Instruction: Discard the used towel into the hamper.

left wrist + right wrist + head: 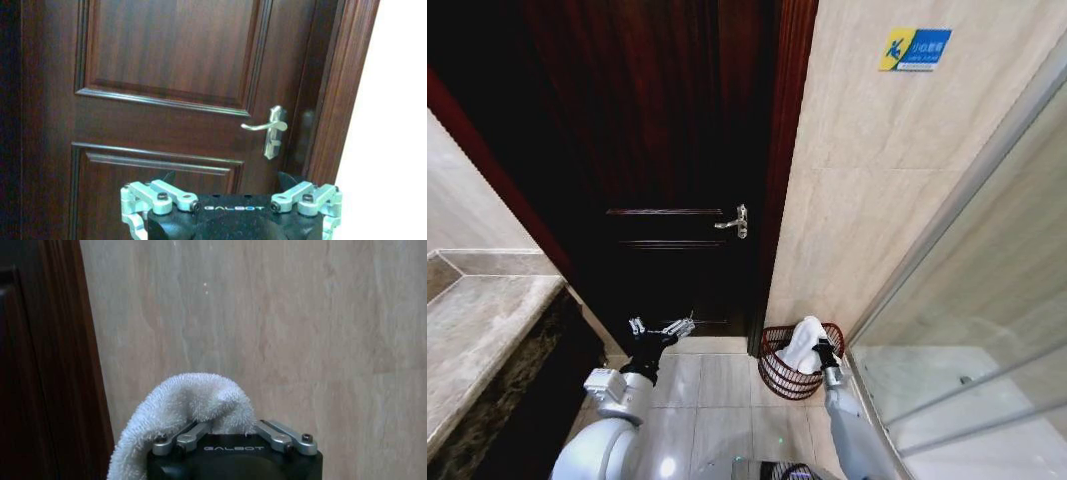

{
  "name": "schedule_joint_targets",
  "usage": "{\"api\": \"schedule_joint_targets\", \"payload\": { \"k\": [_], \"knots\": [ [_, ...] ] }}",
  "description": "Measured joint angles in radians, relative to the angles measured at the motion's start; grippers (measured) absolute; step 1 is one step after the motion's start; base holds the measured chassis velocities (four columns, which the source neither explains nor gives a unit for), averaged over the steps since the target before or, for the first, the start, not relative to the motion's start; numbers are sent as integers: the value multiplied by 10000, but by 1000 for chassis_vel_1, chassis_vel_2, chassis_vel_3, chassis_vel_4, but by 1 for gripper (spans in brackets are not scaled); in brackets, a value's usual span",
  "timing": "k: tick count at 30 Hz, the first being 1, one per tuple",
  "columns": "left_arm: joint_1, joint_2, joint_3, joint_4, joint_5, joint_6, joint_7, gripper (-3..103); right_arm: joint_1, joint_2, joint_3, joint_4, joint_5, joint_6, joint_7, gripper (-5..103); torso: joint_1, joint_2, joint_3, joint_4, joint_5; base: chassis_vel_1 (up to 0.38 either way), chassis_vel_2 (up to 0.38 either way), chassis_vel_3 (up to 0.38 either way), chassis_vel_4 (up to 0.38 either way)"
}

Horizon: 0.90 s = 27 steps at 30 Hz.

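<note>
From the head view, the right claw (824, 349) holds the white towel (802, 343) just over the hamper (777, 370), which sits right under it on the floor. The left claw (662, 328) hangs open near the door (667, 150). In the right wrist view, the towel (190, 405) is pinched tight. If it catches on the rim, it could spill out.

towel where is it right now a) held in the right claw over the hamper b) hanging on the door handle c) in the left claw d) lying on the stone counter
a, the white towel is pinched in the right claw above the hamper beside the door.
</note>
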Motion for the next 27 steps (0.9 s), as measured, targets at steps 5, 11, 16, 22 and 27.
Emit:
{"api": "schedule_joint_targets", "payload": {
  "k": [5,11,16,22,27],
  "knots": [
    [0,0,0,0,0,0,0,100,156,-54,1,-508,-106,57,10,7,0,0,0,-1,-1,-16,20,18,-14],
    [0,0,0,0,0,0,0,100,491,-152,22,-1469,-370,262,-64,7,-2,1,-1,0,0,0,0,0,0],
    [0,0,0,0,0,0,0,100,489,-133,30,-1390,-366,108,-34,7,-4,1,-2,1,0,-36,41,38,-33],
    [0,0,0,0,0,0,0,100,316,-182,0,-1433,-319,25,112,7,5,-1,1,-2,-1,-97,96,113,-107],
    [0,0,0,0,0,0,0,100,496,-290,-6,-2165,-196,56,93,7,3,-2,1,0,2,-39,49,32,-52]
  ]
}}
